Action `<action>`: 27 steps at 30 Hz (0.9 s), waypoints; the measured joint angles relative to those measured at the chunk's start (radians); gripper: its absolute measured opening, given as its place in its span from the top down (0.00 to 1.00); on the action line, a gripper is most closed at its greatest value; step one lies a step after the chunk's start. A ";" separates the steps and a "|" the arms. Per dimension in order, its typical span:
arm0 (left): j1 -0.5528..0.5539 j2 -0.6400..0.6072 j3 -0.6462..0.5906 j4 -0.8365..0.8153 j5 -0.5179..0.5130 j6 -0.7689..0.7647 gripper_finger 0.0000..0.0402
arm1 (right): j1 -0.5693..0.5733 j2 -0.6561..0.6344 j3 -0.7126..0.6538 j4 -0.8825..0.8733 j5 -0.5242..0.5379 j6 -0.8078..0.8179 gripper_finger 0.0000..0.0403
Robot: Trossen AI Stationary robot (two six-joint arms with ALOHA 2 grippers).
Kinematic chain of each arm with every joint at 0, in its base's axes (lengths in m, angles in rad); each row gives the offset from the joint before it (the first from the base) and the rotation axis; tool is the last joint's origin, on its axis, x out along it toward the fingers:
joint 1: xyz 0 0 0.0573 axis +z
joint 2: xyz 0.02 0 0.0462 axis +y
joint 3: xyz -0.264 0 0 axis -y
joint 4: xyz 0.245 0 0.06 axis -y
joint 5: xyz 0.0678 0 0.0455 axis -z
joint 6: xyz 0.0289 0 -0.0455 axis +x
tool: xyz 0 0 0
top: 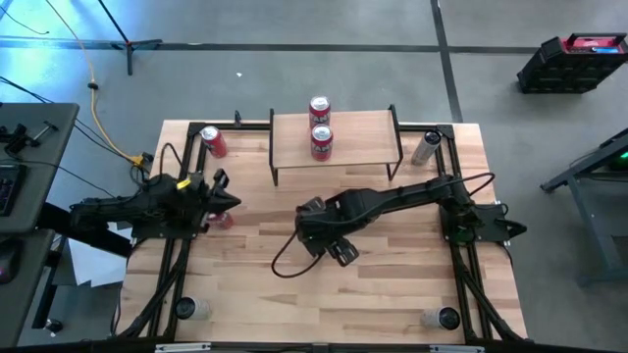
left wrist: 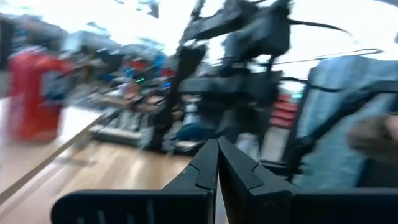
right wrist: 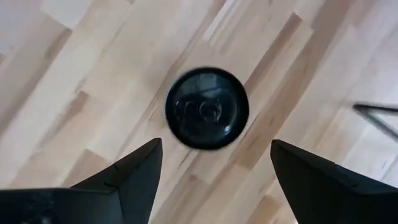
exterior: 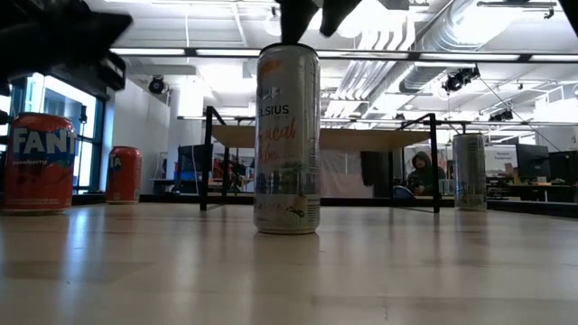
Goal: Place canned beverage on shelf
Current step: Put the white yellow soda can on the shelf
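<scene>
The right gripper [top: 327, 245] is held above the middle of the table [top: 392, 294], pointing straight down, with its fingers [right wrist: 134, 174] spread wide and nothing between them. Directly under it a slim white can [exterior: 287, 138] is seen standing upright on the wood, its dark top [right wrist: 207, 108] visible between the two fingers. The shelf [top: 363, 132] is placed at the far edge, and two red cans [top: 321, 142] are already standing on it. The left gripper [top: 228, 201] is kept closed, empty, at the left side.
</scene>
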 joint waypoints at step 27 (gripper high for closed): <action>-0.464 0.653 0.035 0.731 -0.067 0.180 0.99 | 0.192 0.001 -0.012 0.066 -0.039 0.526 0.29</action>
